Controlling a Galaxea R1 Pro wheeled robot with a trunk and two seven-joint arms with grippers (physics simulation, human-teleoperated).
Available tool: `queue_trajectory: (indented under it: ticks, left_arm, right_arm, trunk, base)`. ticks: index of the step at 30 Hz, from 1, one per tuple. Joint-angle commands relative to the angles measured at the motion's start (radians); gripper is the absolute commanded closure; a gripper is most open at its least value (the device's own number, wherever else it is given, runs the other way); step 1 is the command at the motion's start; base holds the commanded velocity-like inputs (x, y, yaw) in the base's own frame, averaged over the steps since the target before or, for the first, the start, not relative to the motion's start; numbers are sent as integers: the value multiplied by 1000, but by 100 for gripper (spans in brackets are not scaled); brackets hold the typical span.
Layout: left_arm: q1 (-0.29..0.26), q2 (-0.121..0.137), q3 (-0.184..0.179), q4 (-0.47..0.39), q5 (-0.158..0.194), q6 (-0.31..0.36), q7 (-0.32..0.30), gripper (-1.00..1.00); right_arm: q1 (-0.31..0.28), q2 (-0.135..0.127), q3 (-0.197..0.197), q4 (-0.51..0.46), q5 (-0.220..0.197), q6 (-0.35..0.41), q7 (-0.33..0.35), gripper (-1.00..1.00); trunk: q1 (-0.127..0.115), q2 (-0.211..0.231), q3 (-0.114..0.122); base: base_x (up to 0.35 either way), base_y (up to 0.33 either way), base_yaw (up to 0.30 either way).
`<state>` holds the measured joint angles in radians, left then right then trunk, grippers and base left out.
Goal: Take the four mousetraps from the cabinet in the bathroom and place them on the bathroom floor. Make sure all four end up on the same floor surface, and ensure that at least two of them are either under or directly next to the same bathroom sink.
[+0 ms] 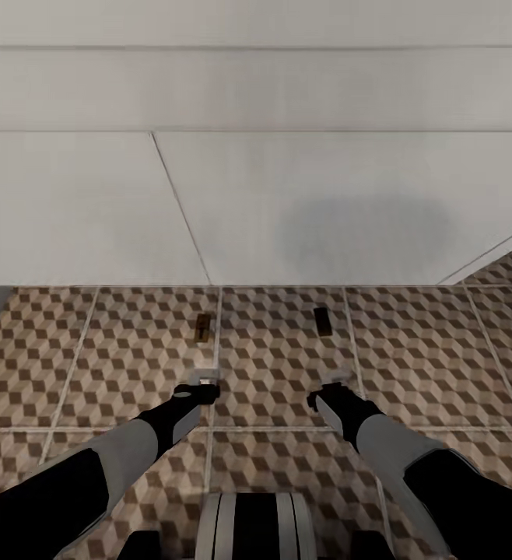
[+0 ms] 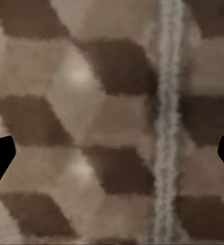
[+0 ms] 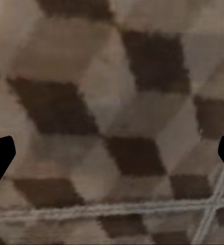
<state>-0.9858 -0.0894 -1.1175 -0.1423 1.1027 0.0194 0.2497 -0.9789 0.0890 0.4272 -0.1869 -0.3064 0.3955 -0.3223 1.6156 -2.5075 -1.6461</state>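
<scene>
Traps, two of four, one (image 1: 203,327) and another (image 1: 323,321), lie on floor (image 1: 443,365) beside white vanity (image 1: 287,210); left gripper (image 1: 204,379) and right gripper (image 1: 338,383) hang spread and empty, two apparently left.

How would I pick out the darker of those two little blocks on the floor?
Start at the big white unit filling the top of the head view. On the patterned floor just below its edge lie two mousetraps; the darker one is ahead of the right arm, the tan one beside a grout line.
</scene>
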Motion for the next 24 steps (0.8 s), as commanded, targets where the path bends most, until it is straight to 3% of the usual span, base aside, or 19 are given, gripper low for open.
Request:
queue_trajectory:
  ticks: [1,11,24]
  left_arm:
    - [-1,0,-8,-2,6,2,6,-100]
    - [-1,0,-8,-5,6,1,6,-100]
    - [-1,0,-8,-7,5,-3,6,-100]
  right_arm:
    - [0,-1,8,-2,-9,3,-6,-100]
    - [0,-1,8,-3,-10,-21,-6,-100]
    - [0,0,8,-4,-8,-26,-6,-100]
  trunk:
    - [-1,0,0]
    - [-1,0,0]
    - [-1,0,0]
  base:
    - [-334,0,0]
    - [-290,0,0]
    - [-38,0,0]
